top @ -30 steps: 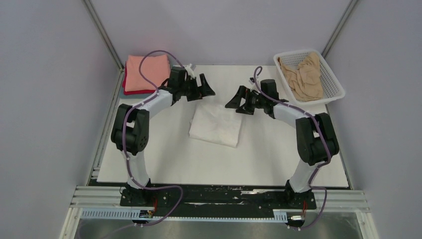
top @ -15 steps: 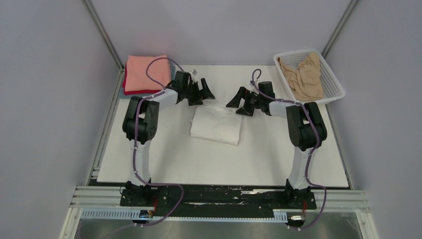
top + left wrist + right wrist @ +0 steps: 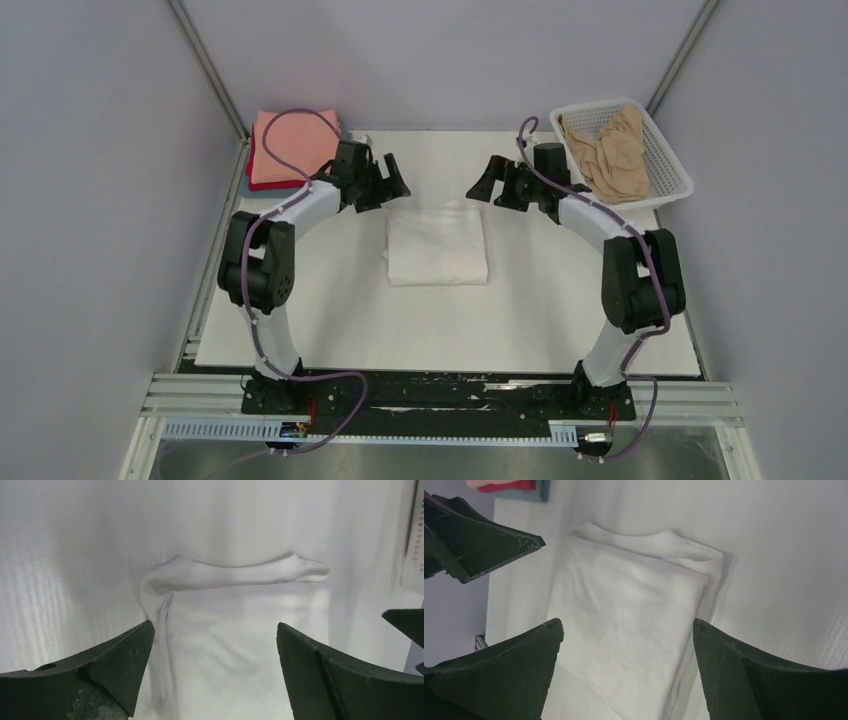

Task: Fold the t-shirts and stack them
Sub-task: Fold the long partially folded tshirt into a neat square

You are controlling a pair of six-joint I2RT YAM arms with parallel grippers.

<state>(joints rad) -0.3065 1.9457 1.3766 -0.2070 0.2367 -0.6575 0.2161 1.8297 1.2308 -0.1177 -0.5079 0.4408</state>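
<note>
soft white t-shirt (image 3: 437,243) lies folded in a rumpled rectangle; left hand (image 3: 399,178) and right hand (image 3: 482,179) both released.

The flat white table (image 3: 330,320) carries a folded white cotton t-shirt (image 3: 437,245) at its middle. A stack of folded t-shirts (image 3: 290,140), salmon-pink uppermost, lies at its far left corner. A white plastic mesh basket (image 3: 668,160) sits at its far right corner.

pale grey-lilac walls (image 3: 440,50) close in a white table (image 3: 450,330) on three sides, with metal posts (image 3: 205,65) in the far corners and an aluminium rail (image 3: 690,402) along the near edge; the light is even.
</note>
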